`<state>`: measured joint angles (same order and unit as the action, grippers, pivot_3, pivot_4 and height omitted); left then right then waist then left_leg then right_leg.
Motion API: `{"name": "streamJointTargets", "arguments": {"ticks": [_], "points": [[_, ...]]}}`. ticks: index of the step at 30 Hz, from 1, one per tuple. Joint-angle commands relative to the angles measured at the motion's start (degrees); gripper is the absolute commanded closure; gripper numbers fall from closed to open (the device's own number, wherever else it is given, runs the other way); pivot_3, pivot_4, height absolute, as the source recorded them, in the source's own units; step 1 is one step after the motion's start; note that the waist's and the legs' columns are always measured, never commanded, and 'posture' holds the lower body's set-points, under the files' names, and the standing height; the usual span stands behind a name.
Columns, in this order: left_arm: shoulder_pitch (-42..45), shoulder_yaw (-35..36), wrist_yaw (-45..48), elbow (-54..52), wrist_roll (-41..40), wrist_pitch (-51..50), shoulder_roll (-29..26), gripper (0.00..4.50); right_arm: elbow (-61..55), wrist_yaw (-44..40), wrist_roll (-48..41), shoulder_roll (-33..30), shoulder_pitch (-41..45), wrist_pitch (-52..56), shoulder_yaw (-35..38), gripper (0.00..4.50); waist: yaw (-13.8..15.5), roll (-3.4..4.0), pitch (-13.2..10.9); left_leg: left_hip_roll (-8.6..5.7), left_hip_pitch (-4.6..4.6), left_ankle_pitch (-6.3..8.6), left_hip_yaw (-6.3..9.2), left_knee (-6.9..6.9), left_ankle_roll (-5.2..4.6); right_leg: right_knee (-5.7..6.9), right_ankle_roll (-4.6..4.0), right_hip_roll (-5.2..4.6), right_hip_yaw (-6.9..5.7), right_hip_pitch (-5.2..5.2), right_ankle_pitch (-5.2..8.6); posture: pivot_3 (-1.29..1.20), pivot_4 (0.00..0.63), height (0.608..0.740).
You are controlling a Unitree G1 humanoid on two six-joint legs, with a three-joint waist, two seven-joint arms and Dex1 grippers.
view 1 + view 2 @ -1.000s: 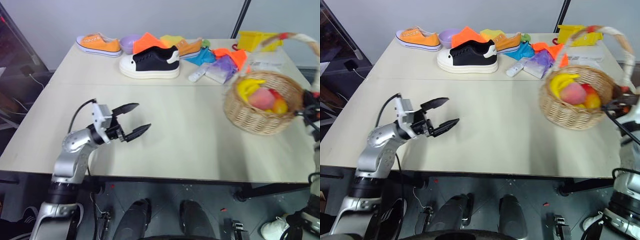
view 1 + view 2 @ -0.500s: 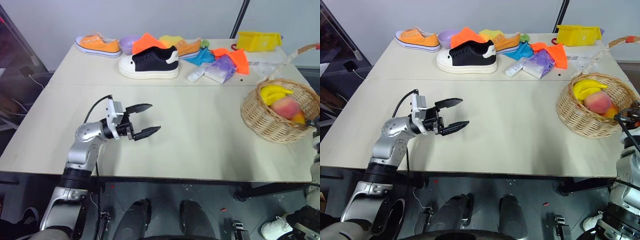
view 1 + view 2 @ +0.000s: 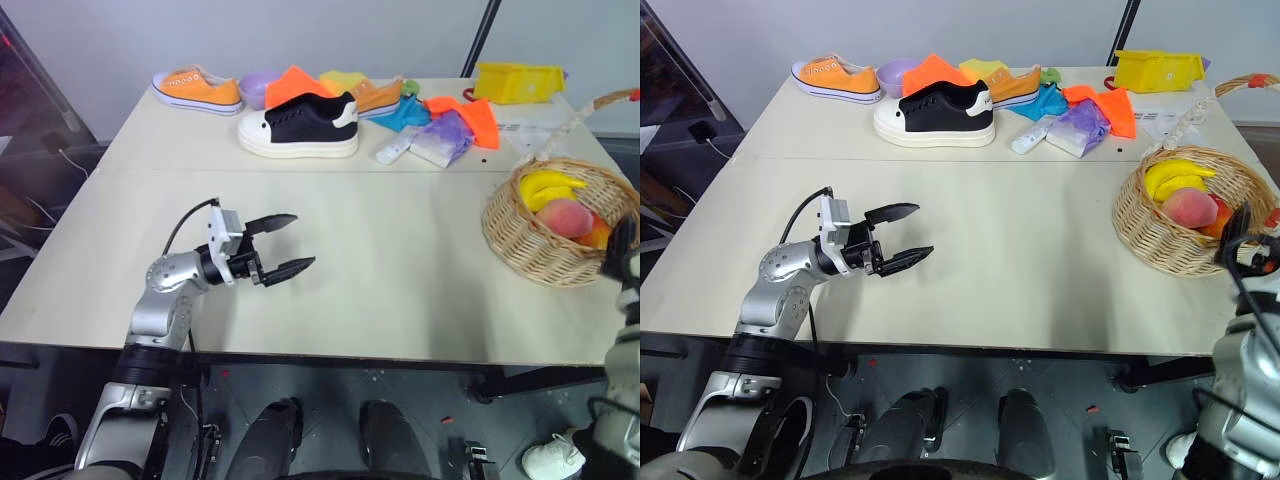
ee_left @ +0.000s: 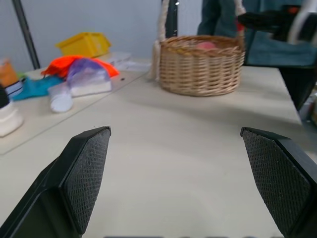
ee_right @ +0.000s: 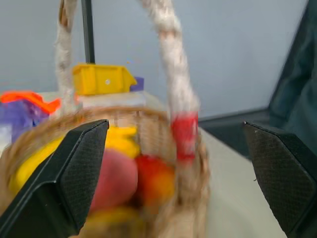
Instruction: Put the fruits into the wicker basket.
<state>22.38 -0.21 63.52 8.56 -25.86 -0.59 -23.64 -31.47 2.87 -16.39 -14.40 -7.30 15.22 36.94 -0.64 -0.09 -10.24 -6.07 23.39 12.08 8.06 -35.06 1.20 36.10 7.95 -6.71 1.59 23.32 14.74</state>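
Note:
The wicker basket (image 3: 540,255) stands at the table's right edge, its arched handle (image 3: 590,105) leaning right. Inside lie the fruits: a yellow banana (image 3: 550,187) and a pink-red peach (image 3: 566,214). My right gripper (image 3: 622,250) hangs just right of the basket's rim. In the right wrist view the right gripper (image 5: 173,126) is open, its fingers spread wide in front of the basket (image 5: 148,124) and touching nothing. My left gripper (image 3: 303,239) hovers open and empty over the table's near left part, far from the basket (image 4: 200,64).
A red-yellow mango (image 3: 598,235) also lies in the basket. Along the back edge sit an orange shoe (image 3: 197,90), a purple bowl (image 3: 260,88), a black shoe (image 3: 300,125), coloured cloths (image 3: 450,120) and a yellow bin (image 3: 518,80). Bare table (image 3: 400,270) lies between my grippers.
The basket slid right toward the table's edge while my right gripper held its rim, then stopped. The right gripper has since opened, let go and drawn back slightly.

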Motion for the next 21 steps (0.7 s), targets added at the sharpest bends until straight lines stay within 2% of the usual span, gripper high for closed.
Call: {"name": "streamJointTargets", "arguments": {"ticks": [1, 5, 9, 11, 15, 18, 21], "points": [[0.2, 3.5, -3.8, -1.4, 0.2, 0.7, -0.7, 0.0, -8.6, -0.9, 5.8, 2.9, -5.0, -6.0, -7.4, 0.03, 0.0, 0.01, 0.0, 0.0, 0.0, 0.0, 0.0, -0.01, 0.0, 0.0, 0.0, 0.0, 0.0, 0.0, 0.0, 0.0, 0.15, 0.74], [-1.0, 5.8, -8.0, -2.2, 1.6, 1.9, -1.2, 0.0, -7.9, -7.9, 7.9, 2.0, -6.3, -10.8, -18.8, 0.03, -0.3, 0.01, 0.0, 0.0, -0.05, 0.0, -0.04, -0.07, 0.01, -0.01, -0.01, 0.02, 0.05, -0.05, 0.0, 0.0, 0.15, 0.74], [-4.8, 7.3, -13.2, -5.8, 3.0, 0.0, -2.6, 0.0, -0.9, -19.1, 2.9, -3.2, 1.4, -7.0, -26.5, 0.03, -0.4, 0.0, 0.0, 0.02, -0.1, 0.0, -0.03, -0.05, 0.01, -0.01, -0.02, 0.03, 0.06, -0.09, 0.01, 0.0, 0.15, 0.74], [-6.3, 8.7, -14.9, -7.2, 3.3, 1.5, -2.8, 0.0, 3.0, -23.5, 0.9, -5.2, 5.0, -6.9, -28.0, 0.03, -0.2, -0.05, 0.0, 0.02, -0.1, 0.0, -0.03, -0.04, 0.01, -0.02, -0.02, 0.04, 0.05, -0.09, 0.01, 0.0, 0.15, 0.74], [-11.4, 14.6, -23.6, -9.7, 4.9, 1.3, -3.3, 0.0, 14.5, -42.0, -4.5, -11.4, 15.3, -4.5, -35.5, 0.03, 0.0, -0.1, 0.0, 0.02, -0.05, 0.0, 0.03, -0.04, 0.01, -0.05, -0.02, 0.01, -0.06, -0.1, 0.0, 0.0, 0.15, 0.74], [-14.6, 17.3, -27.6, -11.1, 5.9, 1.5, -3.3, 0.0, 21.5, -49.6, -3.4, -13.4, 20.5, -5.8, -39.8, 0.03, -0.1, -0.14, 0.0, 0.03, -0.05, 0.0, 0.03, -0.03, 0.01, -0.08, -0.01, 0.01, -0.07, -0.1, 0.0, 0.0, 0.15, 0.74], [-17.1, 20.4, -29.8, -11.8, 4.3, 1.5, -2.9, 0.0, 29.1, -51.9, 0.8, -13.1, 25.8, -9.9, -43.0, 0.03, 0.0, -0.15, 0.0, 0.03, -0.04, 0.0, 0.04, -0.01, 0.01, -0.07, -0.01, 0.01, -0.08, -0.08, 0.0, 0.0, 0.15, 0.74]]}}
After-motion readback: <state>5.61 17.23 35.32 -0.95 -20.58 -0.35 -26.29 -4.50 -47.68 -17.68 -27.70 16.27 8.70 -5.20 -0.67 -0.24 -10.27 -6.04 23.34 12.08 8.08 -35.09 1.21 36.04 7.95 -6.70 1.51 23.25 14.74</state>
